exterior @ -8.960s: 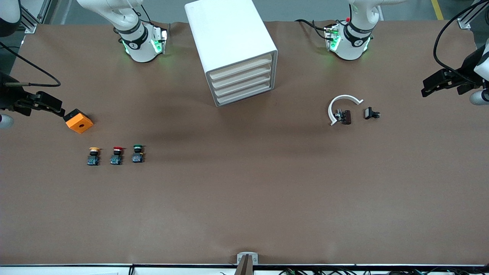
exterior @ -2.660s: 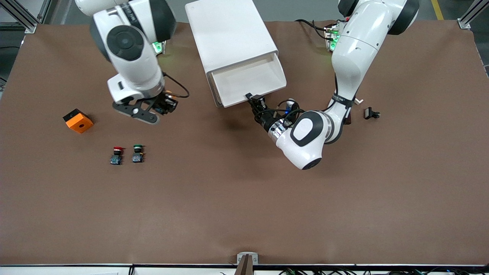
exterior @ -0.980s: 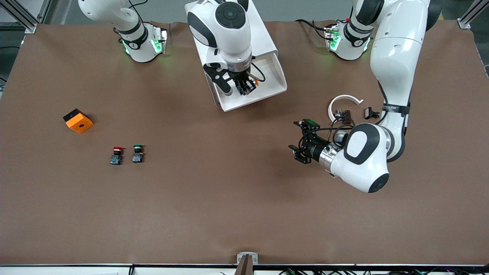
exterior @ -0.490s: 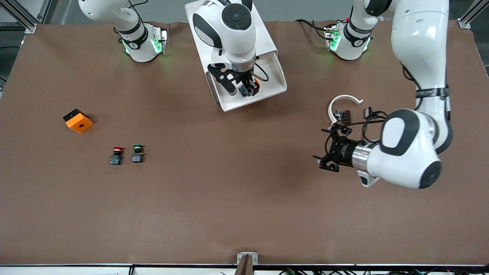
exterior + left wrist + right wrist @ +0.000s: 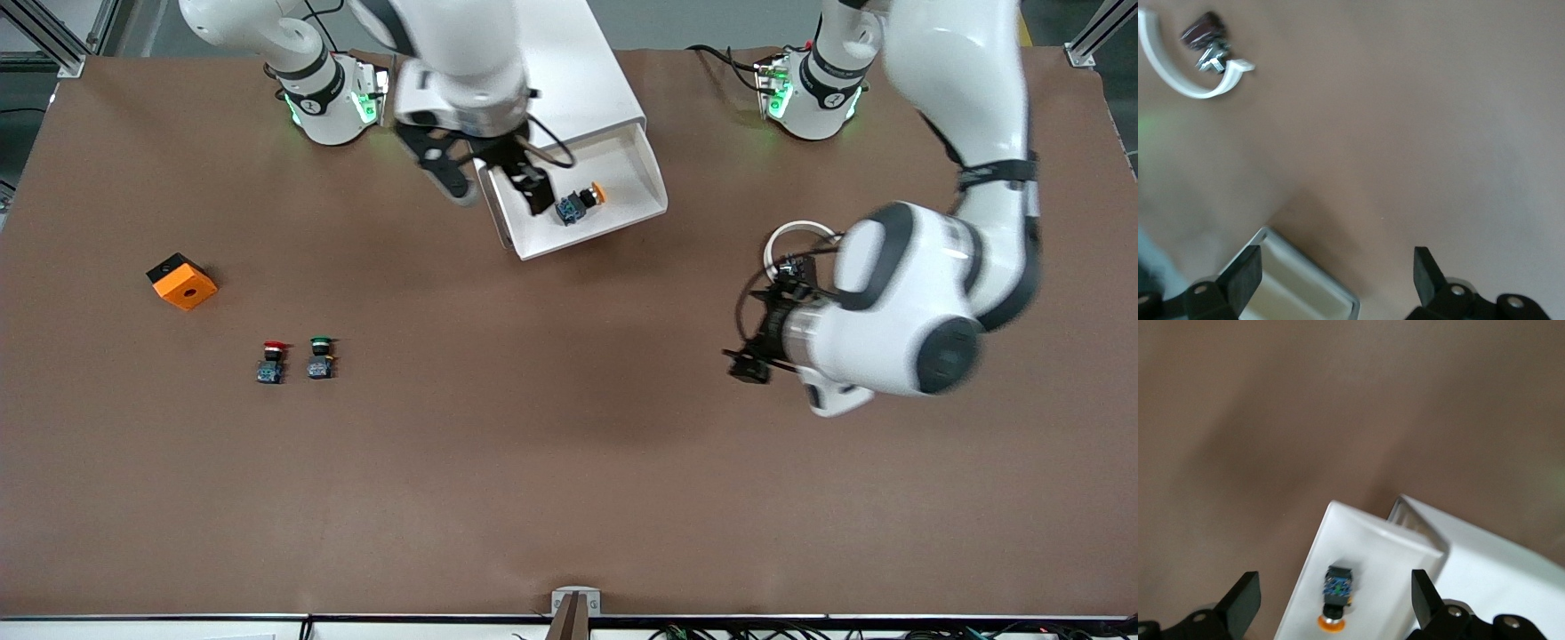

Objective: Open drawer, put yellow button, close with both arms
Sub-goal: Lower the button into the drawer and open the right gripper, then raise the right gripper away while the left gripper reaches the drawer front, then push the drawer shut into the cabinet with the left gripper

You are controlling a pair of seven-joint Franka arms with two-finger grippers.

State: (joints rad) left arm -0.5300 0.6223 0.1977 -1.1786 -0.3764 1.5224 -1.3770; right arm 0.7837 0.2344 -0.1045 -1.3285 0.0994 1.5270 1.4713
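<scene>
Button [image 5: 579,202] now released in drawer [image 5: 622,169].

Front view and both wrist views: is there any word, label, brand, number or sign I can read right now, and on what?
None can be read.
Right arm base: a small round mark on its black band, too small to read.
Left arm base: a like mark, too small to read.
Cabinet, drawer, yellow button, orange block: no text shows.
</scene>
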